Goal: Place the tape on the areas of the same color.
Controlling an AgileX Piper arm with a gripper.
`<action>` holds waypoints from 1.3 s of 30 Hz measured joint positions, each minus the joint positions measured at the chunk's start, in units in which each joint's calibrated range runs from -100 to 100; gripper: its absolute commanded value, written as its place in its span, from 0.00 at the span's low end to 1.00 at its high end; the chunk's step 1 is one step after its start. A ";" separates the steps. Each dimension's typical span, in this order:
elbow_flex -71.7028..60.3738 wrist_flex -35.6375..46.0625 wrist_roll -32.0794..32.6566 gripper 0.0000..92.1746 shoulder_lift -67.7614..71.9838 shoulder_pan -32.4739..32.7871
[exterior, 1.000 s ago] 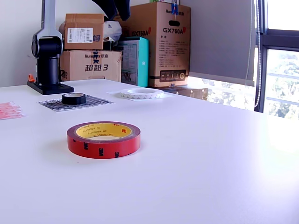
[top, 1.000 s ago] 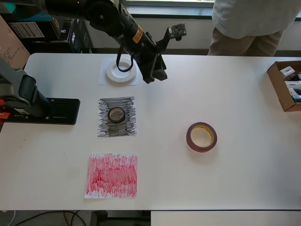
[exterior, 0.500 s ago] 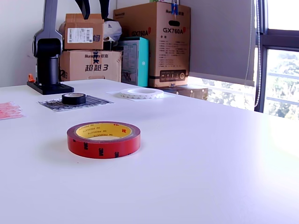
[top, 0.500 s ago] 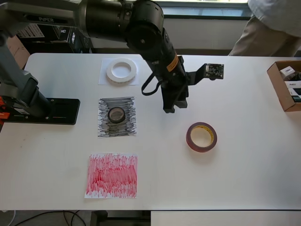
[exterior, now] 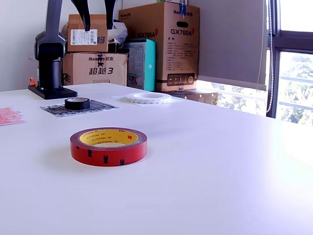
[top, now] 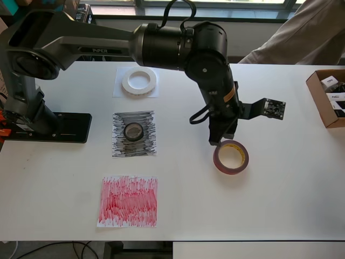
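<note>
Three rolls of tape lie flat on the white bench (top: 280, 178), and two already sit on matching patches. In the overhead view the large whitish roll (top: 139, 81) rests on the faint white paper patch (top: 117, 91) at the far side; just nearer, the small black roll (top: 133, 131) lies on the black scribbled patch (top: 135, 147). The red scribbled patch (top: 128, 200), nearest, is bare.

That leaves the medium red-brown roll with the yellow core (top: 231, 156), well to the right of the patches. It looks light and stiff, a rigid ring with a smooth outer band; I judge it will not crush, though it could slide or tip if pinched off-centre. The best hold seems to be one finger inside the core and one outside, across the far wall of the ring.

The black arm's jaws (top: 222, 136) hang over that far rim. In the exterior view two dark fingers (exterior: 86, 14) stand apart, spread and holding nothing.
</note>
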 measured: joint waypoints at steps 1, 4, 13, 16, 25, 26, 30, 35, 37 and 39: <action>-0.77 0.40 0.49 0.42 0.64 -0.41; -2.58 1.31 1.59 0.42 2.16 -1.59; -3.05 0.06 3.65 0.42 5.95 -3.55; -3.05 -0.80 3.70 0.42 6.47 -3.55; -2.12 -11.62 3.05 0.42 8.63 -3.55; -2.48 -12.87 3.05 0.42 9.08 -3.55; -3.02 -15.44 3.42 0.42 10.81 -3.55; -1.98 -15.62 3.60 0.42 13.54 -3.55; -1.98 -14.84 3.60 0.42 14.35 -3.55; -1.98 -14.24 3.60 0.42 15.20 -3.55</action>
